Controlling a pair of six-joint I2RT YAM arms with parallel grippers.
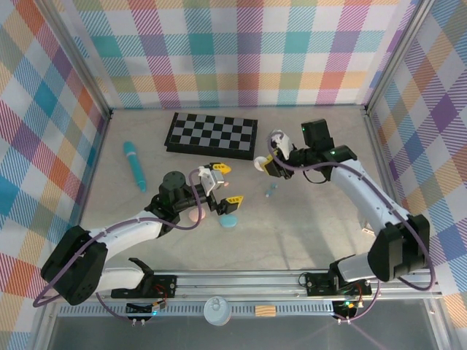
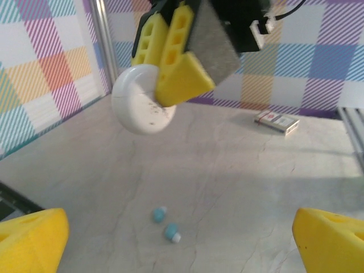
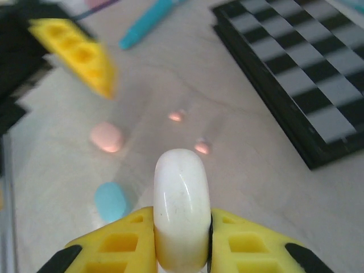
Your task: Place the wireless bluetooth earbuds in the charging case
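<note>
Top external view shows the two tiny light-blue plastic earbuds (image 1: 271, 191) as little more than a pale smudge on the grey tabletop (image 1: 306, 240), just near of the right gripper (image 1: 264, 165). From the right wrist, two small pinkish earbuds (image 3: 202, 148) lie blurred between the black-and-white checkered board (image 3: 301, 68) and the pink pebble-shaped case (image 3: 106, 137), and their shape is hard to make out. The light-blue pebble-shaped case (image 3: 110, 201) sits just right of the pink one. The long teal stick (image 3: 147, 23) is cut off at the frame edge. The right arm reaches in from the right, elbow bent, its jaws clamped on the white pebble-shaped charging case (image 3: 181, 199), held on edge above the table. Whether that case is open I cannot tell. The left arm stretches toward centre, the left gripper (image 1: 232, 184) spread wide and empty, facing the light-blue earbuds.
</note>
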